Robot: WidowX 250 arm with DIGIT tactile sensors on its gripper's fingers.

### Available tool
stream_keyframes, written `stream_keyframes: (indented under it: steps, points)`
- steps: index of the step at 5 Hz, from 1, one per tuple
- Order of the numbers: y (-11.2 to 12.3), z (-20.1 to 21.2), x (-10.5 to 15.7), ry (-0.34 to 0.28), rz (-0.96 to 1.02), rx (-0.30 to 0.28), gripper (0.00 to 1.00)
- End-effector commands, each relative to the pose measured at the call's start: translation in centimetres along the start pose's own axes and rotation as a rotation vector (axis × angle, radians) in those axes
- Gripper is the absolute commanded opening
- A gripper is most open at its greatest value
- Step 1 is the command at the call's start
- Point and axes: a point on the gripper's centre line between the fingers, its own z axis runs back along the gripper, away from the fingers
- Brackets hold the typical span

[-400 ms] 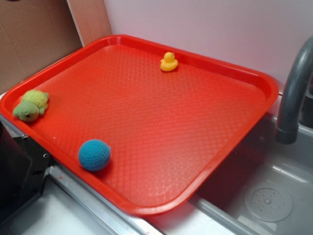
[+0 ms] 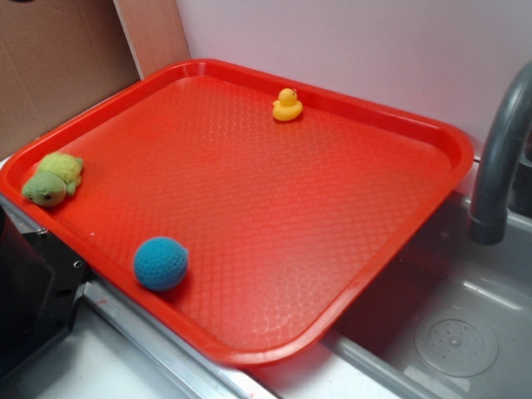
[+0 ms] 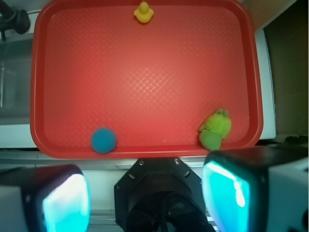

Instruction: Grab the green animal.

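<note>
Red tray point(image 2: 249, 353) – green animal point(image 2: 51, 180) near rim, duck point(image 2: 287, 105), ball point(image 2: 160, 263) apart, fingers point(image 3: 227, 193) wide.

The exterior view looks down at a slant from above one corner of the red tray point(image 2: 432, 141), fairly near, with a grey faucet point(image 2: 499, 158) and a sink basin point(image 2: 457, 341) to one side. The wrist view looks straight down from high above, mounted behind the pincer point(image 3: 145, 198), whose two fingers point(image 3: 231, 193) fill its lower edge, wide apart; the whole tray point(image 3: 36, 96) lies ahead of them. Both views share the tray with the green animal point(image 2: 51, 180) point(image 3: 215, 129), blue ball point(image 2: 160, 263) point(image 3: 104, 140) and yellow duck point(image 2: 287, 105) point(image 3: 143, 12). The dark shape at the wrist view's top left is probably the faucet.
</note>
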Motion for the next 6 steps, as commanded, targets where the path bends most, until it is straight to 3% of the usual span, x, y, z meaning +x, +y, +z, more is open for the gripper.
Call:
stream_keyframes:
  steps: [1, 2, 3, 5, 6]
  points:
    - [9.7, -7.7, 2.8, -0.045, 0.447, 0.209, 1.0]
    - [12.7, -10.7, 2.3, -0.081, 0.614, 0.26, 1.0]
    - [14.8, -11.7, 0.3, -0.085, 0.699, 0.243, 1.0]
    - [14.6, -18.4, -0.4, 0.026, 0.606, 0.058, 1.0]
    - [12.7, -21.0, 0.1, 0.081, 0.515, 0.019, 1.0]
